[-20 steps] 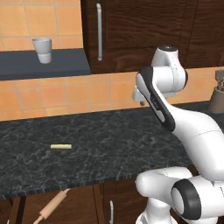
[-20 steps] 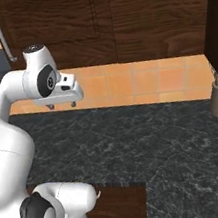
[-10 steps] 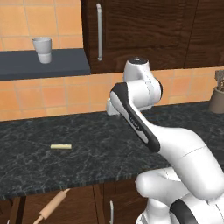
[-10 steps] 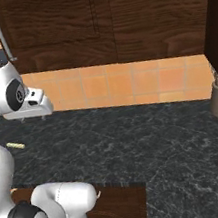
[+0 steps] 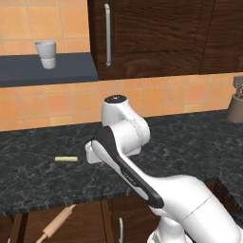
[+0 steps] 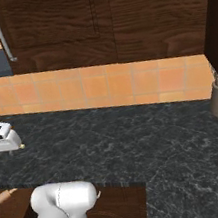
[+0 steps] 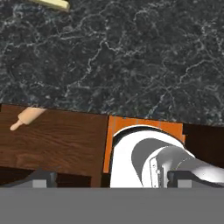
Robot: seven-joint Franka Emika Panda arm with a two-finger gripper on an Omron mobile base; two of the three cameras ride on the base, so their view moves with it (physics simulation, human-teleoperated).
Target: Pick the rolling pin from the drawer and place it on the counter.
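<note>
Glossy white rounded arm [image 5: 142, 166] w/ black joint band, dark grey cap.

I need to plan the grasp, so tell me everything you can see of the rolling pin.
The rolling pin is slim, light tan and looks wooden, with a cylindrical body narrowing to a knobbed handle. It lies flat and diagonal in the open drawer, on its brown wooden floor, below the front edge of the counter, which hides its far end. The hand view shows one handle and part of the body. Nothing grips it.

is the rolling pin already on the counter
No, the rolling pin lies below the edge of the counter, down in the drawer, and the thing lying on the stone is a short pale yellow stick.
</note>
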